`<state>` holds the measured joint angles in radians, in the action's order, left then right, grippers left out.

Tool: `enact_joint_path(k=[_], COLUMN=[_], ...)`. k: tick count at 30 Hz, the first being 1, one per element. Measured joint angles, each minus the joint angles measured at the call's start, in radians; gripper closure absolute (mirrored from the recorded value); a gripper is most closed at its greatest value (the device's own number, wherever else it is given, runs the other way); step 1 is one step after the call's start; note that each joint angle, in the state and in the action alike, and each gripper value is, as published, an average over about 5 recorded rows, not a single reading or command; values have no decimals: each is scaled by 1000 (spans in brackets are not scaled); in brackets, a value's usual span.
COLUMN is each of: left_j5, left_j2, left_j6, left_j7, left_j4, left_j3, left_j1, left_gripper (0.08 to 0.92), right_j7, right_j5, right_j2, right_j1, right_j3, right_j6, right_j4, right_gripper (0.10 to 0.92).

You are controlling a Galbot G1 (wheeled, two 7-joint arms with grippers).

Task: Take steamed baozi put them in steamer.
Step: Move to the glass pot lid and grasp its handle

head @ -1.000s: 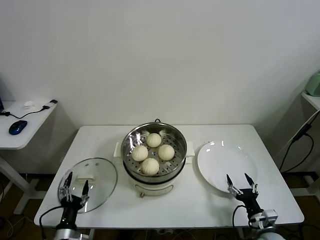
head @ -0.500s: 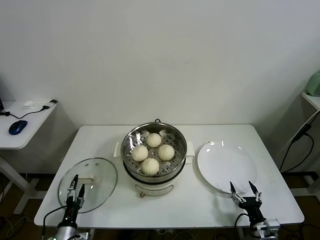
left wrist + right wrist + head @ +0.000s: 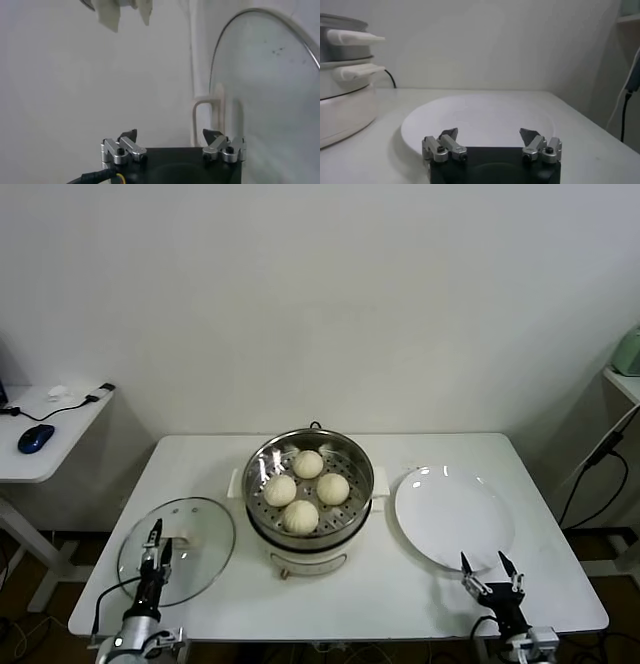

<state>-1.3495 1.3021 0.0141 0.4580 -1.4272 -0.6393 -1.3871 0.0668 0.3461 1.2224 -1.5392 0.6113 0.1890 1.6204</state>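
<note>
All 4 steamed baozi already sit in the steamer, mid-table. Left gripper hangs low at the near edge over the glass lid, jaws wide, holding nothing. Right gripper is low by the white plate, also wide & empty. Risk imo: left arm lifting could clip the lid's rim and skid it off the table

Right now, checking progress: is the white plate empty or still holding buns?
Empty. The plate is bare white; all four buns sit inside the steamer.
</note>
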Motion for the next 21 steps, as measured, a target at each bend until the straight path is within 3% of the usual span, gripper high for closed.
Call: enact_joint_path(k=[10,21], left_j5=[9,12], left_j2=[1,8], left_j6=[-4,-3], left_j7=[-21,-31], left_j4=[34,66], left_j3=[8,11], left_j1=[27,49], left_gripper=[358,675], right_j7=[2,4], right_j5=[-9,-18], right_j2=[7,22], right_j1=[-4,-2], right_j3=[1,-1], right_j6=[2,2], right_j4=[-1,1], right_gripper=[203,203])
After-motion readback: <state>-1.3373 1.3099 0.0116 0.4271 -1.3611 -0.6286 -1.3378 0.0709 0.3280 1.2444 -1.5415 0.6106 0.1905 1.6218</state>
